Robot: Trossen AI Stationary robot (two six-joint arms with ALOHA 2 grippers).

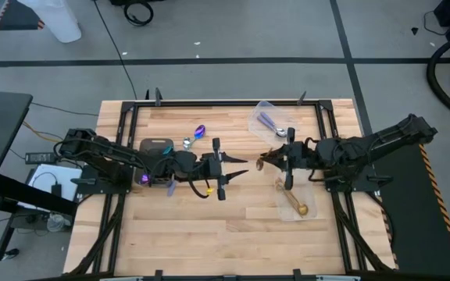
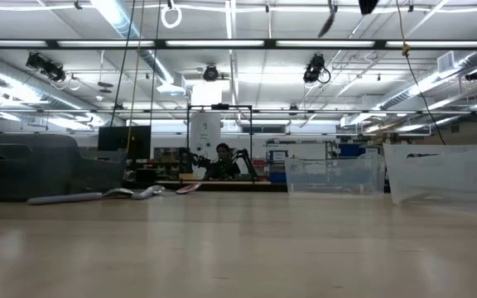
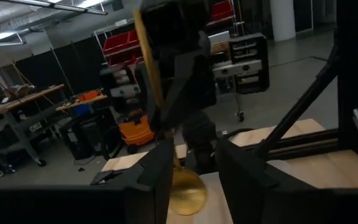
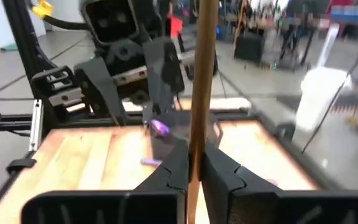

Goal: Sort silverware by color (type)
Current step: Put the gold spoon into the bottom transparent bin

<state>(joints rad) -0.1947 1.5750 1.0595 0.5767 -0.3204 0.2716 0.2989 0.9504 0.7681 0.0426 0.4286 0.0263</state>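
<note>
R gripper [image 1: 268, 161] sits mid-table, at 3 o'clock from centre, fingers [image 4: 219, 168] clamped narrow on a gold spoon [image 4: 202, 81]; in the high view its bowl pokes out toward 9 o'clock, and in the L wrist view the bowl [image 3: 184, 191] hangs low.

L gripper [image 1: 237, 168] faces it from 9 o'clock, fingers [image 1: 226, 160] part open, holding nothing, a small gap between the two tools.

Other spoons: 2nd gold spoon [image 1: 295, 201] in a clear container [image 1: 285, 211] at 4 o'clock; lilac-handled spoon [image 1: 273, 125] in another container [image 1: 258, 110] at 1 o'clock; iridescent spoon [image 1: 200, 130] and silver spoon [image 1: 187, 143] loose at 11 o'clock, near the dark tray [image 1: 156, 145].

Low view: a person [image 2: 219, 162] far behind the table.
</note>
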